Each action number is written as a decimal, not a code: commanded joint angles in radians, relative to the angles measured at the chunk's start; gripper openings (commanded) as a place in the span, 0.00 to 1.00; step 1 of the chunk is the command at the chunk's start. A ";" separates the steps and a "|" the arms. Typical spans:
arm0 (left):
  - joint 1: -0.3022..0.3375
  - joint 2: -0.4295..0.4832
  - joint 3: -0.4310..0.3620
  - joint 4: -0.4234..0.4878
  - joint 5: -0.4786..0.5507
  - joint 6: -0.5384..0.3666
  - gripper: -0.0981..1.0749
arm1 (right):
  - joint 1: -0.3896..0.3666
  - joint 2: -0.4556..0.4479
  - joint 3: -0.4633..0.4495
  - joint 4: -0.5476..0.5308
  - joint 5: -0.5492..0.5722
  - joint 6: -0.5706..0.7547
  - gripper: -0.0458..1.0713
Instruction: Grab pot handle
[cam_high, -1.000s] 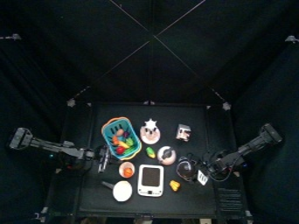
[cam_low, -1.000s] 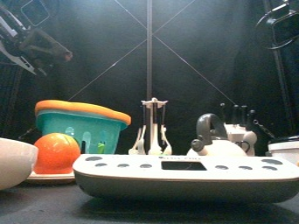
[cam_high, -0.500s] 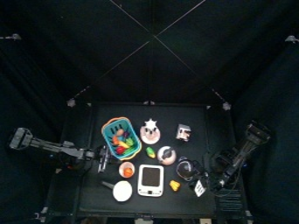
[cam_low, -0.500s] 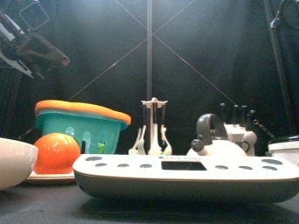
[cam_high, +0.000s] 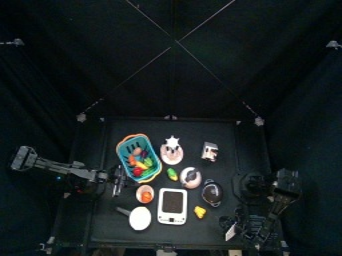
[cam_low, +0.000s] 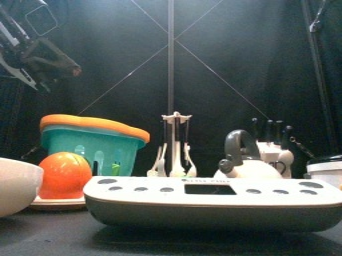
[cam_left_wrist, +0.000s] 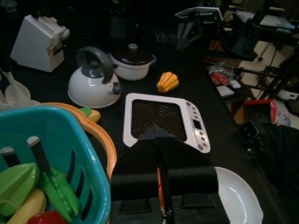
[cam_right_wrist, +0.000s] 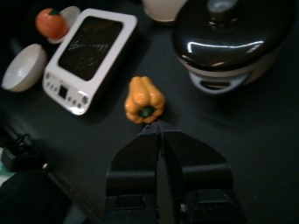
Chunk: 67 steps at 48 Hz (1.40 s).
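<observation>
Now that the right arm has swung round from the side, its gripper (cam_right_wrist: 160, 131) hangs over the tabletop (cam_right_wrist: 263, 140), jaws nearly together and empty. A pepper (cam_right_wrist: 142, 98) lies just ahead, and the pot handle (cam_right_wrist: 222, 7) sits beyond it, ungrasped. The left gripper (cam_left_wrist: 163, 179) rests closed, well apart.

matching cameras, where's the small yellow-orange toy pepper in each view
top view: small yellow-orange toy pepper, just right of the white induction cooktop
front view: not visible
left wrist view: pepper beside the cooktop
right wrist view: pepper beside the cooktop
shared landmark: the cooktop
</observation>
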 joint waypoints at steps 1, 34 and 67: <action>0.000 0.003 -0.021 -0.005 -0.009 0.002 0.23 | -0.035 0.014 -0.049 0.025 0.029 0.018 0.37; -0.002 0.003 -0.009 -0.029 -0.012 0.000 0.23 | -0.137 0.023 -0.058 0.103 0.029 0.031 0.73; -0.003 0.003 -0.005 -0.054 -0.006 0.000 0.23 | -0.029 0.038 0.038 0.110 0.029 0.394 0.74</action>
